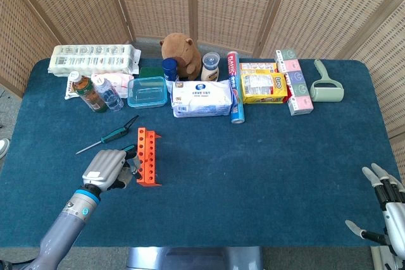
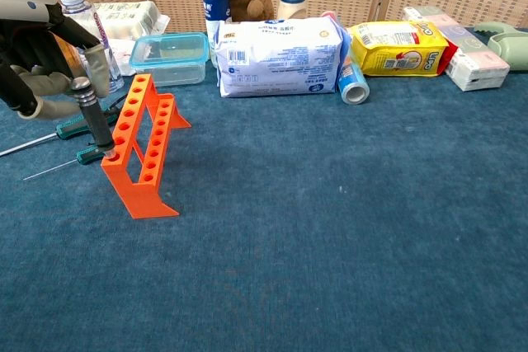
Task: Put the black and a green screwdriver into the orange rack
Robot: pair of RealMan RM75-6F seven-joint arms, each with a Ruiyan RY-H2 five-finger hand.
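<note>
The black screwdriver stands nearly upright at the near end of the orange rack, its tip down in the rack's nearest hole and its ribbed handle rising above the top rail. The left hand grasps it by the upper part of the handle, fingers wrapped around from the side away from the rack. In the head view that hand sits just left of the rack, touching or almost touching its near end.

Two green screwdrivers lie flat on the blue table left of the rack. One green screwdriver lies farther back, slanted with its metal shaft pointing away from the rack. The other lies closer, just beside the rack's near end, with its thin shaft running out to the left.

Behind the rack stands a clear blue-lidded container, and left of that are two bottles. A white wipes pack lies behind and to the right of the rack.

The right hand rests well apart from the rack at the table's far right near corner, fingers spread and grasping nothing.
</note>
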